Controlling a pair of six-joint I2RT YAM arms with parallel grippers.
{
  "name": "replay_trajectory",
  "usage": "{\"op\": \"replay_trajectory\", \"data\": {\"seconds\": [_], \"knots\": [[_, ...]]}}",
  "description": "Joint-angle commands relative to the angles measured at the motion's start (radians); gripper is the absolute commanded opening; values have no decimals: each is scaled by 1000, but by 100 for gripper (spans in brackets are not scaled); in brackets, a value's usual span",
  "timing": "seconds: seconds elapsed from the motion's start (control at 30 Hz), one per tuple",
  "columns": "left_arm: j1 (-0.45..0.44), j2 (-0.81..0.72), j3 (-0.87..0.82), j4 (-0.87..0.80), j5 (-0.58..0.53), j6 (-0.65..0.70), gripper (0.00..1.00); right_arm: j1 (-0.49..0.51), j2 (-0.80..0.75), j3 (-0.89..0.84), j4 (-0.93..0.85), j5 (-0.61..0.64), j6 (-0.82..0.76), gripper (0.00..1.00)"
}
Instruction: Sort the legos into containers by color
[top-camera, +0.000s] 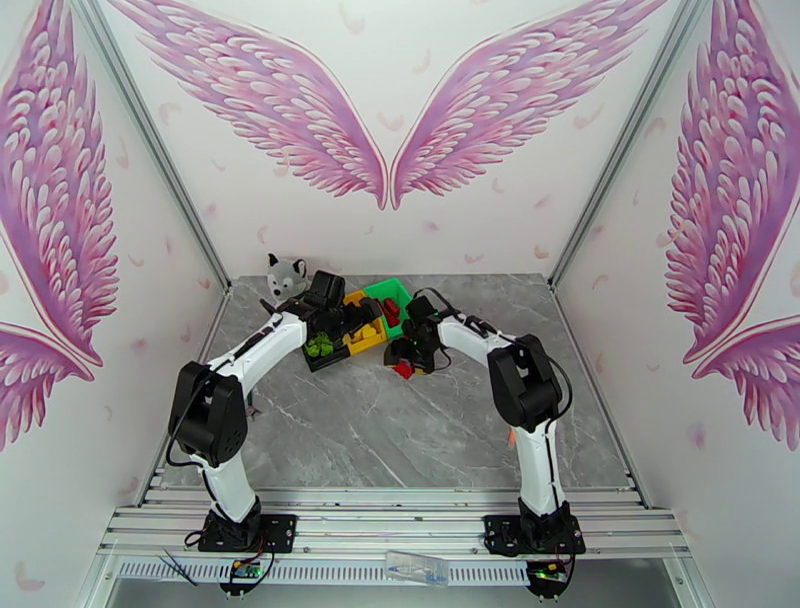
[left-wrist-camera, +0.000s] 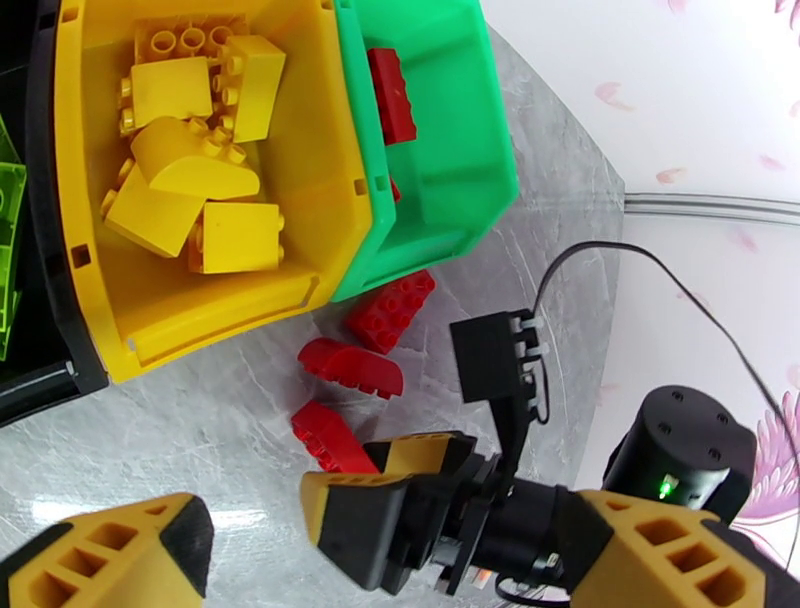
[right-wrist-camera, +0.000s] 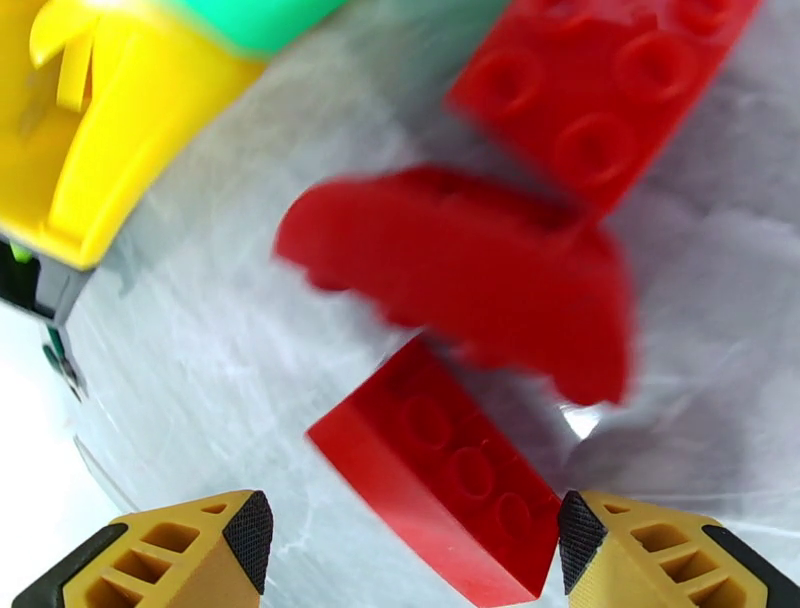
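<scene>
Three red legos lie on the table just in front of the bins: a studded brick (left-wrist-camera: 392, 310), a curved piece (left-wrist-camera: 352, 365) and a slanted brick (left-wrist-camera: 330, 437). My right gripper (right-wrist-camera: 410, 545) is open low over them, its fingers on either side of the slanted brick (right-wrist-camera: 440, 490), with the curved piece (right-wrist-camera: 450, 280) beyond. The yellow bin (left-wrist-camera: 240, 300) holds several yellow legos. A red lego (left-wrist-camera: 392, 95) sits in the green bin (left-wrist-camera: 450, 170). Light green legos (top-camera: 320, 345) fill the black bin (left-wrist-camera: 40, 385). My left gripper (left-wrist-camera: 390, 545) hangs open above the bins, holding nothing.
A plush husky (top-camera: 287, 275) sits behind the bins at the back left. The right arm's wrist and cable (left-wrist-camera: 690, 450) are close under my left gripper. A small orange piece (top-camera: 512, 437) lies by the right arm. Bare marble tabletop (top-camera: 380, 440) spreads toward the near edge.
</scene>
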Motion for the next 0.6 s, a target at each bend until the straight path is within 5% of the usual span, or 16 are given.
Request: {"op": "replay_trajectory", "data": {"seconds": [0.0, 0.23, 0.57], "knots": [[-4, -30, -15, 4, -7, -3, 96, 27, 1, 55, -61, 62, -39, 78], [-4, -45, -32, -2, -13, 1, 96, 61, 93, 193, -199, 214, -32, 64], [1, -66, -63, 1, -23, -5, 97, 64, 118, 228, -220, 243, -16, 42]]}}
